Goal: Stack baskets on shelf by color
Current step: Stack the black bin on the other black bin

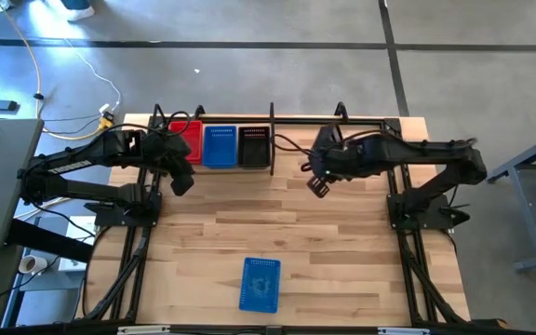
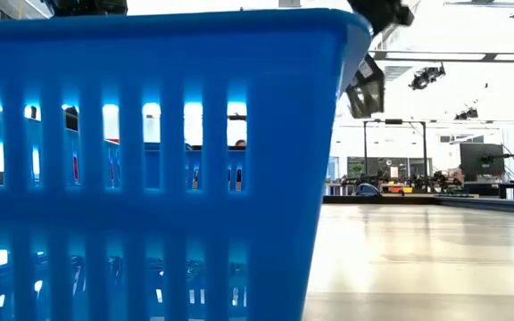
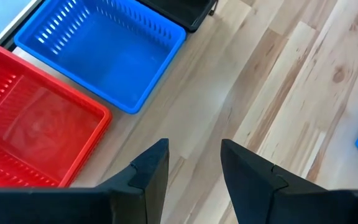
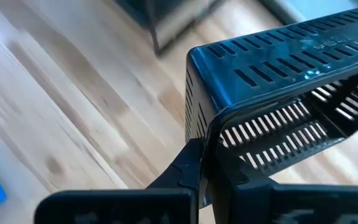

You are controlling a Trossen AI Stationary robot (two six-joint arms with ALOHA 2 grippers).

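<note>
The right gripper [image 4: 205, 163] was squeezed tight on the wall of a black basket [image 4: 272, 81] and held it up in the air, tipped on its side. It hung over the table [image 1: 342, 251], just right of the shelf's upright divider [image 1: 272, 140]. The left gripper [image 3: 194, 168] had its two fingers apart and held nothing. It hovered over the bare wood, close to the front of the red basket [image 3: 30, 130]. Three baskets sat in a row on the shelf [image 1: 277, 119] at the back of the table. The red basket was on the left, a blue basket [image 3: 104, 53] stood close to it in the middle, and another black basket [image 1: 254, 145] was on the right, next to the divider. One more blue basket [image 1: 260, 284] lay alone near the front edge of the table, well apart from both arms. It stood right in front of the low camera and hid most of that view.
</note>
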